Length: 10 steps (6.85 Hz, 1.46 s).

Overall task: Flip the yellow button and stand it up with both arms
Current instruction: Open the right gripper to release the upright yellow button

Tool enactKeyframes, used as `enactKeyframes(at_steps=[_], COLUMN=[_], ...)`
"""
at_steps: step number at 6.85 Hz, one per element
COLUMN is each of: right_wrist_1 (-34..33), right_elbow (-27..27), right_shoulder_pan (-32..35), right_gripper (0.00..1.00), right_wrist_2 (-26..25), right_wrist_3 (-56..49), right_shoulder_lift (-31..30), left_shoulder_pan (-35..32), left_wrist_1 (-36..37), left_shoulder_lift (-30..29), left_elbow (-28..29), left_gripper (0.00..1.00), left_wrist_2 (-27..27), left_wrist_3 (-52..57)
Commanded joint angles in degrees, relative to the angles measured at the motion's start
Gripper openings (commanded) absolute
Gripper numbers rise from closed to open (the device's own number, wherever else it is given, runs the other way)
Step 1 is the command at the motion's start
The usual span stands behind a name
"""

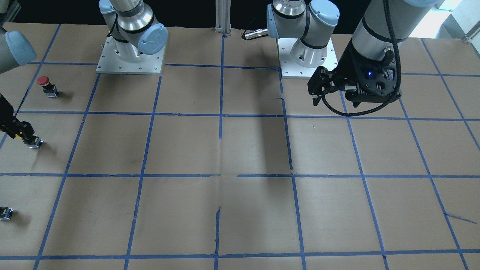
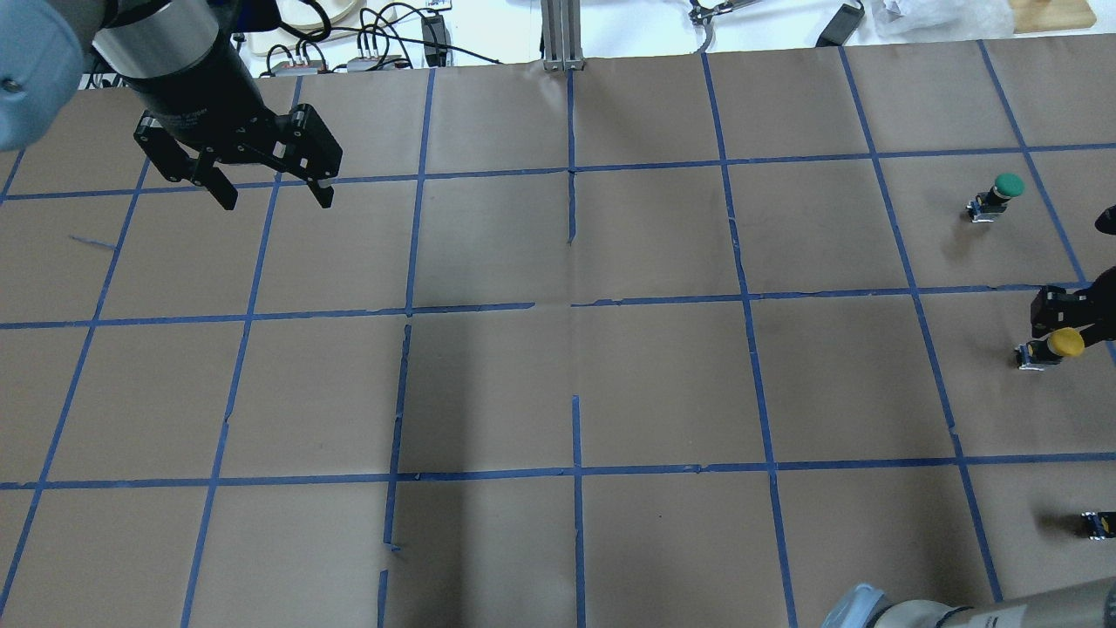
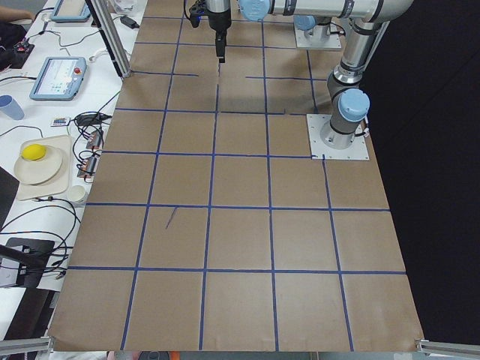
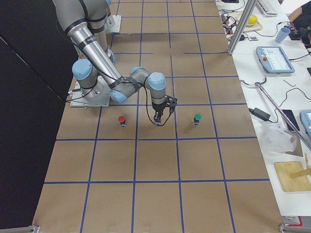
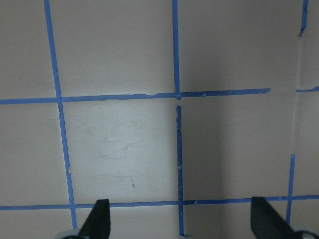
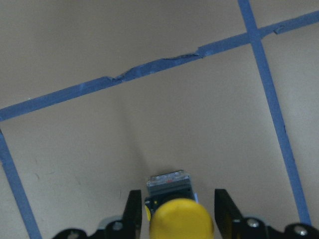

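Observation:
The yellow button (image 2: 1055,345) stands upright on the brown paper at the table's right edge, with its cap up and its grey body (image 1: 36,143) on the surface. My right gripper (image 2: 1057,330) is opening to let go of it. In the right wrist view the fingers (image 6: 133,211) sit close on both sides of the yellow cap (image 6: 182,219), letting go of it. My left gripper (image 2: 276,201) hangs open and empty above the far left of the table, well away from the button. It also shows in the front view (image 1: 315,92) and in its own wrist view (image 5: 177,224).
A red-capped button (image 1: 45,83) stands near the right arm's base. A green-capped button (image 2: 1003,190) stands beyond the yellow one. In the top view only the red-capped button's body shows at the near right edge. Blue tape lines grid the brown paper (image 2: 558,384).

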Motion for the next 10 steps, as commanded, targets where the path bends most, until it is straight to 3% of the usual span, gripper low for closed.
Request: enactKeyframes(at_steps=[1,3,5,7,10], right_wrist_1=[0.1,2.8,21.8,41.8,54.2], right_elbow=[-0.4,-3.9,-15.6,-25.9,-34.8], right_shoulder_pan=[0.0,0.3,3.3,6.8,18.9], right_gripper=[0.99,0.99,1.0,1.0,1.0], right_wrist_2=[0.4,0.3,0.2,0.3,0.4], right_wrist_3=[-0.1,0.0,0.2,0.3,5.2], right_shoulder_lift=[0.0,-0.8,-1.5,-7.3,-11.5], left_shoulder_pan=[-0.1,-0.2,-0.1,-0.1,-0.1], left_wrist_1=[0.1,0.1,0.1,0.1,0.1], left_shoulder_lift=[0.3,0.4,0.6,0.6,0.7], left_elbow=[-0.6,-0.7,-0.7,-0.7,-0.7], left_gripper=[1.0,1.0,1.0,1.0,1.0], left_wrist_2=[0.0,0.1,0.0,0.0,0.1], left_wrist_3=[-0.1,-0.4,-0.2,-0.3,-0.3])
